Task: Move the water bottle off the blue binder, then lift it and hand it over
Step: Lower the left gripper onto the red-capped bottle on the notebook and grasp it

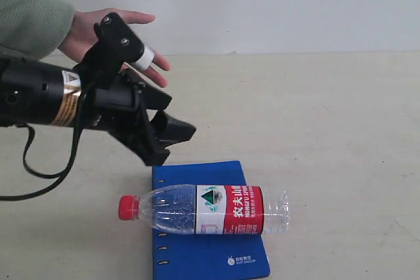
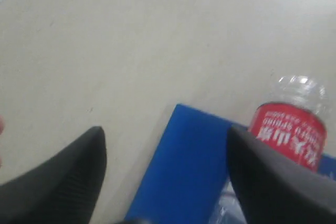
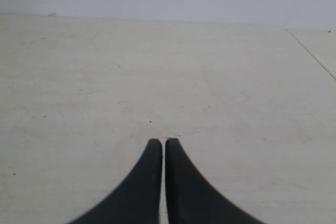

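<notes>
Left: a person's open hand (image 1: pixel 92 31) behind the left gripper (image 1: pixel 174 145), whose jaws stand apart and empty over the far edge of the blue binder (image 1: pixel 210 257). Centre: the water bottle (image 1: pixel 210 209) lies sideways across the binder, cap (image 1: pixel 126 207) leftward. Right: the right gripper (image 3: pixel 160 145), clenched above the table (image 1: pixel 328 129).

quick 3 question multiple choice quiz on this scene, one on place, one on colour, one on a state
1. Where is the water bottle?
A lying across the blue binder
B standing upright beside it
C held in the air

2. What colour is its cap?
A blue
B red
C white

3. How is the right gripper?
A wide open
B shut on the bottle
C shut, holding nothing

Answers: 1 A, it rests on its side over the cover; 2 B, the cap shows red; 3 C, its fingers meet over bare surface.
</notes>
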